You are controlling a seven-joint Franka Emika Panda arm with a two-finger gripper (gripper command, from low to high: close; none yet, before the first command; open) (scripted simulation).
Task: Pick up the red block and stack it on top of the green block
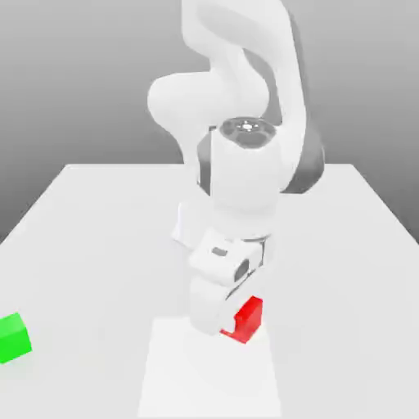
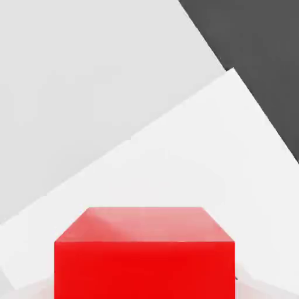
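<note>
"Red block (image 1: pixel 249 317): status?"
"Gripper (image 1: pixel 240 320) is pinching it, partly hiding it, toward six o'clock in the exterior view."
"Green block (image 1: pixel 13 339)?"
"Lying at eight o'clock there; the frame edge is cropping it."

The green block (image 1: pixel 14 338) lies left of the red block (image 1: pixel 248 320), well apart.

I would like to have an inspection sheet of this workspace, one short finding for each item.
Surface: pale table, with a whiter rectangular patch under the arm's working area
Job's things: red block at the gripper; green block at the exterior view's left edge, nothing on top
Clutter: nothing seen
Gripper: shut on the red block
Cables: nothing seen
Surroundings: plain grey background
</note>
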